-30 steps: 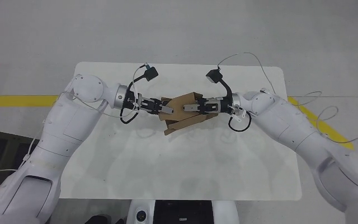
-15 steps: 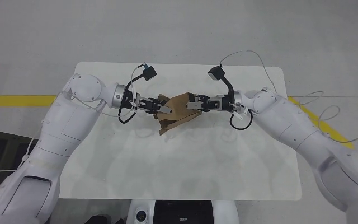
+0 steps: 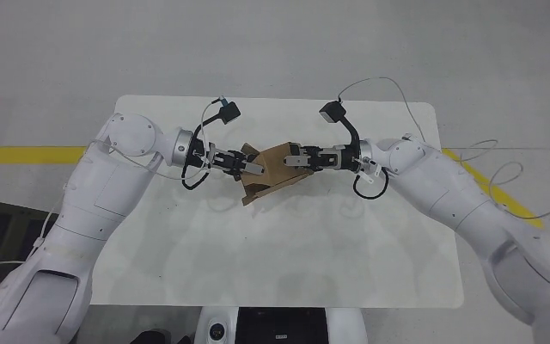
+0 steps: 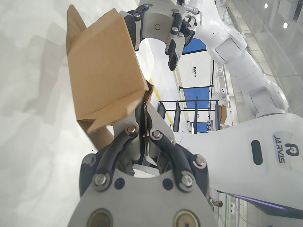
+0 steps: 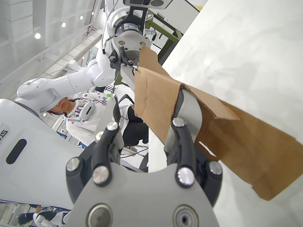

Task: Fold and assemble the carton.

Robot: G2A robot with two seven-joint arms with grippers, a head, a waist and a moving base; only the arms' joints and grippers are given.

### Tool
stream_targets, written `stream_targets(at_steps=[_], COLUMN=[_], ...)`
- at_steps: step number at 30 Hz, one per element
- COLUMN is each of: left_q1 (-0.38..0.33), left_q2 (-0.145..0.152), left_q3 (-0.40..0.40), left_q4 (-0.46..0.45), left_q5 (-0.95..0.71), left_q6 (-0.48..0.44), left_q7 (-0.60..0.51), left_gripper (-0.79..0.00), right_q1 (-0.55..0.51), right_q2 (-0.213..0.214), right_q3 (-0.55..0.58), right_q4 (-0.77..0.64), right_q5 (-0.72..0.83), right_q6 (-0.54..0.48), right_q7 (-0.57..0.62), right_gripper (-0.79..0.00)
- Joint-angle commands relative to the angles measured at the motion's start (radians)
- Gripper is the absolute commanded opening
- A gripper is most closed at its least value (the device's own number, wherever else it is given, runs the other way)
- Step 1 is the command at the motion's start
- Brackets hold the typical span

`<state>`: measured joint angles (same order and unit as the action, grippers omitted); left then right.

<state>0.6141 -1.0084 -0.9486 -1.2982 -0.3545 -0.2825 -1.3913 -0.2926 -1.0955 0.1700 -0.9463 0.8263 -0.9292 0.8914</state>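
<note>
A white table stands on a grey floor. Over its far middle, a brown carton hangs tilted and half opened between two white robot arms, apparently lifted off the surface. The left gripper is pressed together on a thin cardboard edge at one end. At the other end the right gripper is spread, with one finger tucked against a panel inside an opening and the other finger in open air. The hold looks lopsided, since only one end is pinched. A hard push from the right finger could crease the panel off its fold line. The edge could also tear or slip from the left pinch, dropping the carton.
</note>
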Motion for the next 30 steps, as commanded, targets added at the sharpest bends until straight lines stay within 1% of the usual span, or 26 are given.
stream_targets(at_steps=[1,4,12,15,17,18,19,21,30], left_q1=[0.0,0.0,0.0,0.0,0.0,0.0,0.0,0.0,0.0], left_q2=[0.0,0.0,0.0,0.0,0.0,0.0,0.0,0.0,0.0], left_q3=[0.0,0.0,0.0,0.0,0.0,0.0,0.0,0.0,0.0], left_q4=[0.0,0.0,0.0,0.0,0.0,0.0,0.0,0.0,0.0], left_q5=[0.0,0.0,0.0,0.0,0.0,0.0,0.0,0.0,0.0], left_q6=[0.0,0.0,0.0,0.0,0.0,0.0,0.0,0.0,0.0], left_q7=[0.0,0.0,0.0,0.0,0.0,0.0,0.0,0.0,0.0], left_gripper=[-0.785,-0.785,-0.785,-0.785,-0.785,-0.785,-0.785,-0.785,-0.785], right_q1=[0.0,0.0,0.0,0.0,0.0,0.0,0.0,-0.019,-0.019], right_q2=[0.0,0.0,0.0,0.0,0.0,0.0,0.0,0.0,0.0], right_q3=[0.0,0.0,0.0,0.0,0.0,0.0,0.0,0.0,0.0], right_q4=[0.0,0.0,0.0,0.0,0.0,0.0,0.0,0.016,0.016], right_q5=[0.0,0.0,0.0,0.0,0.0,0.0,0.0,-0.004,-0.004], right_q6=[0.0,0.0,0.0,0.0,0.0,0.0,0.0,0.018,0.018], right_q7=[0.0,0.0,0.0,0.0,0.0,0.0,0.0,0.018,0.018], right_gripper=[-0.508,-0.499,-0.545,-0.536,-0.446,-0.083,0.0,0.0,0.0])
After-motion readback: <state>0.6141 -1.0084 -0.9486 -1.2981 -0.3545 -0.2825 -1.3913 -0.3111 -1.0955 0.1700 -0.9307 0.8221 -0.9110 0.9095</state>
